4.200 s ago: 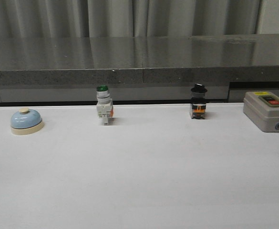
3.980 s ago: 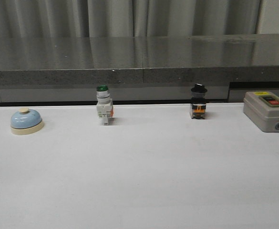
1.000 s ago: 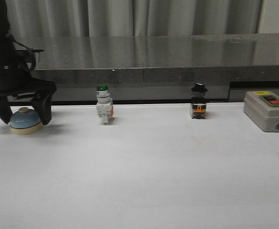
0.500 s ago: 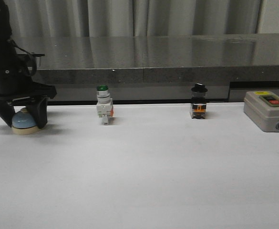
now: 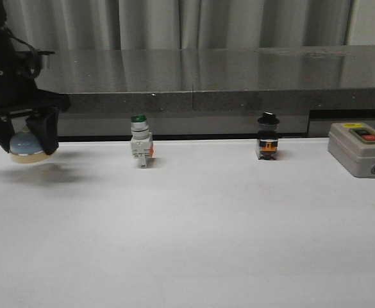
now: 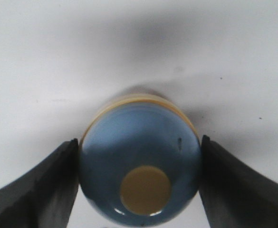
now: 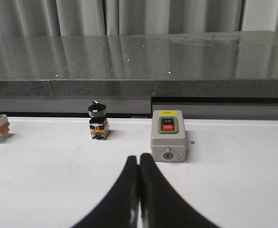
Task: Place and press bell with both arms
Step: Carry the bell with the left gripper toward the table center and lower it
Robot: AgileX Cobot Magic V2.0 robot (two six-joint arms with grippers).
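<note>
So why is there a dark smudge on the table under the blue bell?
Front view: that smudge is the shadow of the bell, which the left gripper holds above the table. Left wrist view: the shadow spreads soft and blurry behind the bell, and the fingers beside it look fuzzy.

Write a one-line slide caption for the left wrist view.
Left gripper clamps the blue-domed bell from both sides, lifted above the white table.
</note>
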